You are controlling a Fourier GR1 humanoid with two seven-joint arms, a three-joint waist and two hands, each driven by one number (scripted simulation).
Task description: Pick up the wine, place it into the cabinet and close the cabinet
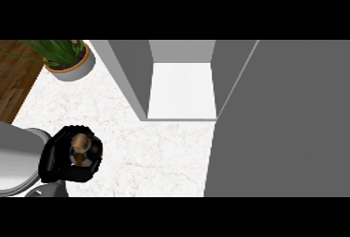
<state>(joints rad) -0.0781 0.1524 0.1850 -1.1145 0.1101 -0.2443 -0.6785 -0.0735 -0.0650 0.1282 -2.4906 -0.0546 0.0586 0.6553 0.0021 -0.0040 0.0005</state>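
My left hand (57, 161) is at the lower left over the white marble counter (157, 157), its black fingers curled round a brownish thing. That thing, seen end-on from above, appears to be the wine bottle (81, 148); most of it is hidden by the hand. The cabinet (130, 78) stands open up and to the right of the hand, showing a bare white shelf (182, 90). Its grey door (284, 120) is swung out and fills the right side of the view. My right hand does not show.
A green plant in a grey pot (69, 65) stands at the counter's far left corner. Dark wood (14, 78) lies beyond the counter's left edge. The open door covers the counter's right side.
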